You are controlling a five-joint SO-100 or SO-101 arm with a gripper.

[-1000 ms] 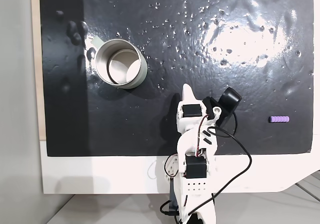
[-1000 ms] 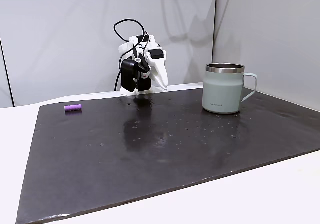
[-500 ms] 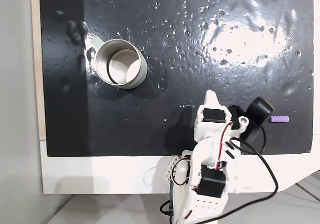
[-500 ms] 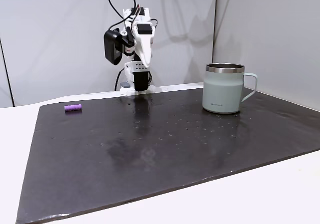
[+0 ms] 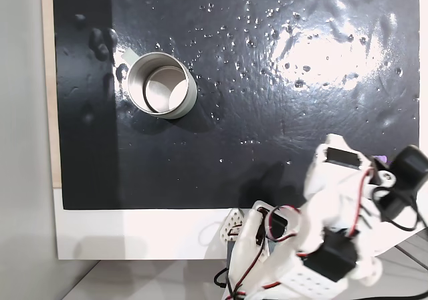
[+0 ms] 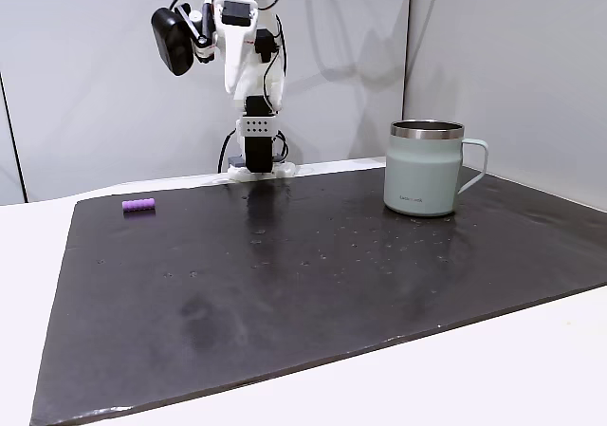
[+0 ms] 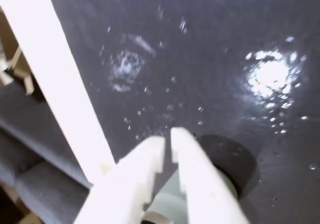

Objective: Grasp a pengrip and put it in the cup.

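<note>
Swinging away from the cup, the arm had risen high since the earlier frame. Its tool was nearly closed and empty, while the pengrip lay on the dark mat, far from the cup.

A: Bright, even room light. In a fixed view the wet-looking black mat throws a hard white glare patch at upper right, and the arm is motion-blurred.

B: The wrist view is soft all over. The gripper, jaws nearly together, is out of focus, with a blown-out highlight up and right of the jaws.
</note>
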